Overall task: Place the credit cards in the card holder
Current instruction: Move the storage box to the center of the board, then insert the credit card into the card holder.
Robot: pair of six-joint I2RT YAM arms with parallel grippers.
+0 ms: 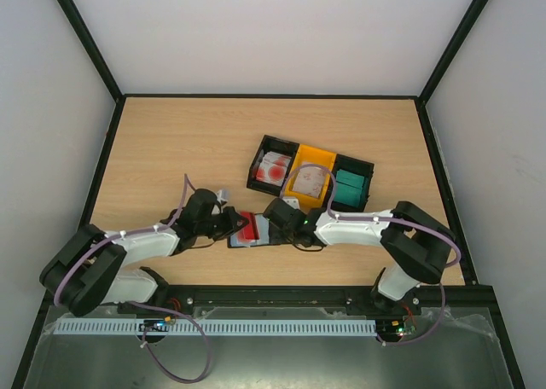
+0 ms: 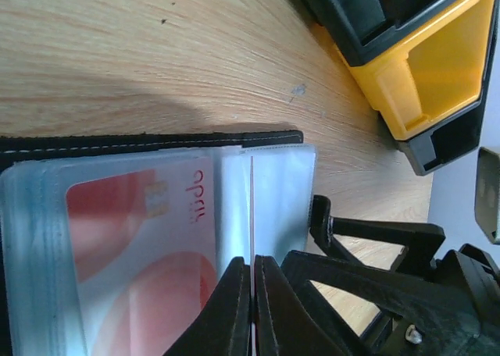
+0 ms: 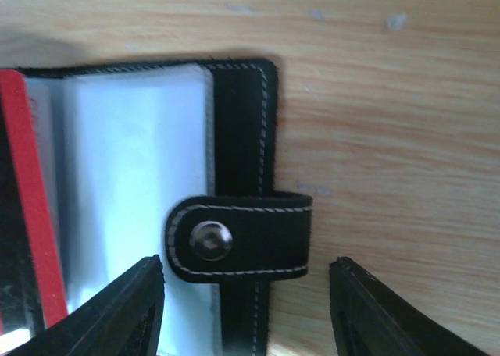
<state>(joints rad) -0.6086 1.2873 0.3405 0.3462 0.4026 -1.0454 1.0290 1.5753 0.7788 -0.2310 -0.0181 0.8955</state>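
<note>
The black card holder (image 1: 258,235) lies open on the table between my two grippers. Its stitched edge (image 2: 156,141) and clear sleeves show in the left wrist view, with a red-and-white credit card (image 2: 141,239) inside one sleeve. My left gripper (image 2: 252,261) is shut on a red credit card, seen edge-on. In the right wrist view the holder's cover (image 3: 242,122) and its snap tab (image 3: 250,239) lie flat. My right gripper (image 3: 246,264) hangs open over that tab, one finger on each side. A red card edge (image 3: 31,200) shows at the left.
Three small bins stand in a row behind the holder. A black bin (image 1: 273,169) holds red-and-white cards, a yellow bin (image 1: 310,180) holds pale cards, and a second black bin (image 1: 351,184) holds teal cards. The yellow bin (image 2: 430,67) is close on the right.
</note>
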